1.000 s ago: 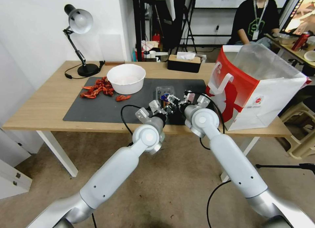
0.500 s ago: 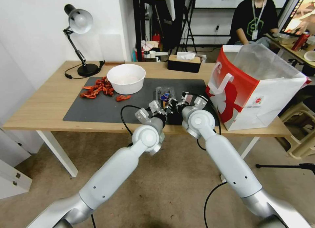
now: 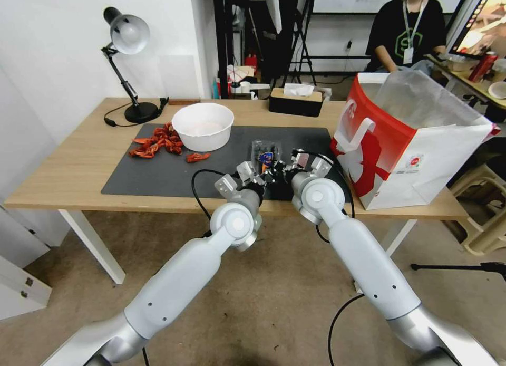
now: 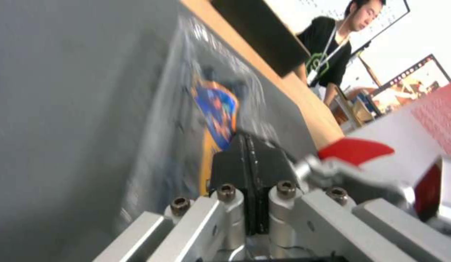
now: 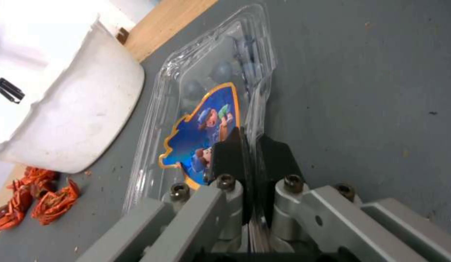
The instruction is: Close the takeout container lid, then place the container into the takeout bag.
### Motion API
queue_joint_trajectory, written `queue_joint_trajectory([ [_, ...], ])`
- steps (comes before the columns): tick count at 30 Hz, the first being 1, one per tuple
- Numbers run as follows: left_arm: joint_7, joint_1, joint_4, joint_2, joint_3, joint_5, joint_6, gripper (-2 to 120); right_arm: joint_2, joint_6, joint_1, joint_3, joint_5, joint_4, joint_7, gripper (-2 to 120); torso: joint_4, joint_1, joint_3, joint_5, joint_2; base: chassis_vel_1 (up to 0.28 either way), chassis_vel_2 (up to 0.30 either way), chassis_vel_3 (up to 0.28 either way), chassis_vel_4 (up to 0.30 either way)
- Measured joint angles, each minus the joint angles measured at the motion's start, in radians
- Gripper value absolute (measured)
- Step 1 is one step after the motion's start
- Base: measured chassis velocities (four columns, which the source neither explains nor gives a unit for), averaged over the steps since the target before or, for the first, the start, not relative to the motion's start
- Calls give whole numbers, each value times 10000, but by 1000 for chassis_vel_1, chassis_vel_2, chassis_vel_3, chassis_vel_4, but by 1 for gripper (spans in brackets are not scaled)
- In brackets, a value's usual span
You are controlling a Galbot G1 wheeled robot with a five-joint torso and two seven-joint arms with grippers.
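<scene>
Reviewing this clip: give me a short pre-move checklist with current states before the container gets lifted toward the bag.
1. Lid down over the takeout container: looks folded over the blueberries; fully snapped shut: cannot tell.
2. Right gripper hold: ok, fingers pinch the container's edge.
3. Left gripper hold: fingers pressed together at the container's edge; whether plastic is between them: cannot tell.
4. Takeout bag ready: ok, upright on the table, mouth open, to the robot's right of the container.
5. Path to the bag: ok, bare grey mat between container and bag.
6. White bowl clearance: ok, on the far side from the bag.
</scene>
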Motion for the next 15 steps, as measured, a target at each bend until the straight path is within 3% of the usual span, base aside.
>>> queue_joint_trajectory([
  [5, 277, 199, -284, 372, -249, 1044, -25, 2, 3, 8, -8, -14, -52, 30, 2, 0, -1, 0, 0, -1, 0, 0, 0, 0, 0],
  [11, 1066, 1164, -1255, 1105, -845, 3467, 97, 25, -20, 13, -30, -15, -94, 110, 27, 0, 1, 0, 0, 1, 0, 0, 0, 0, 0],
  [12, 1066, 1164, -1255, 1105, -845, 3467, 97, 25, -20, 13, -30, -15, -94, 110, 27, 0, 1, 0, 0, 1, 0, 0, 0, 0, 0],
  [15, 1652, 1996, -1870, 1589, -1417, 5015, 180, 40, -64, 22, -74, 0, -146, 127, 13, 0, 1, -2, 0, -1, 0, 0, 0, 0, 0],
])
